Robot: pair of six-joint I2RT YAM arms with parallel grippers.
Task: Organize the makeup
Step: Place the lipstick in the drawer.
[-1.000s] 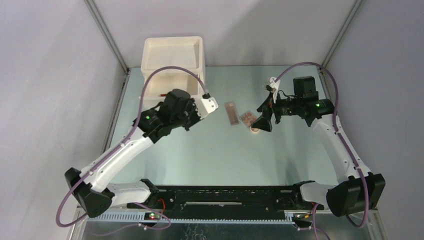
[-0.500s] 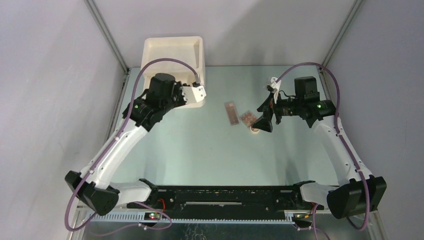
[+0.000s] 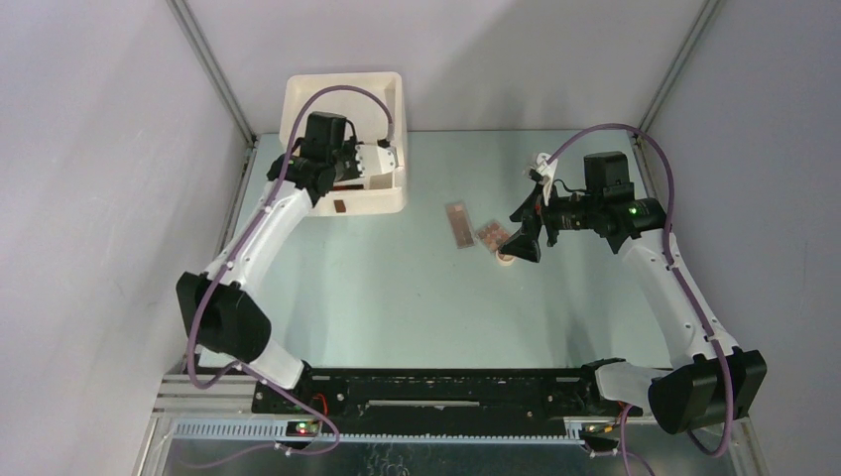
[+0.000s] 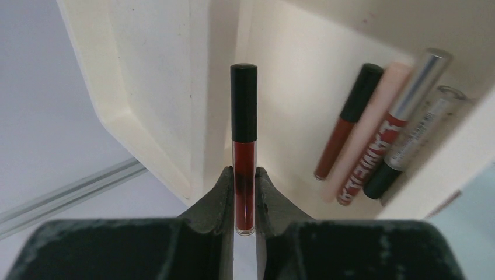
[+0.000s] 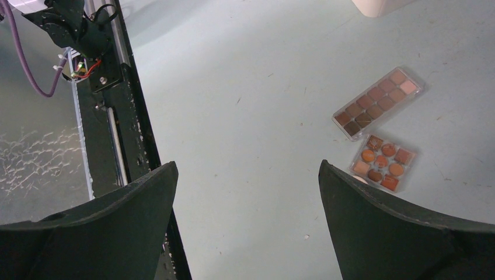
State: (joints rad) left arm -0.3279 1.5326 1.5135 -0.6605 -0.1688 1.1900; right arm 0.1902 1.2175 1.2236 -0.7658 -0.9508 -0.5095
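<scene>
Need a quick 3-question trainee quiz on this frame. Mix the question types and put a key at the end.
1. True or false: the right pincer is gripping something.
2. What does the left pincer hold at the cream box?
A. a dark-red tube with a black cap
B. a round sponge
C. a thin pencil
3. In the right wrist view, how many palettes lie on the table?

Key
1. False: it is open and empty.
2. A
3. Two: a long palette and a square palette.
</scene>
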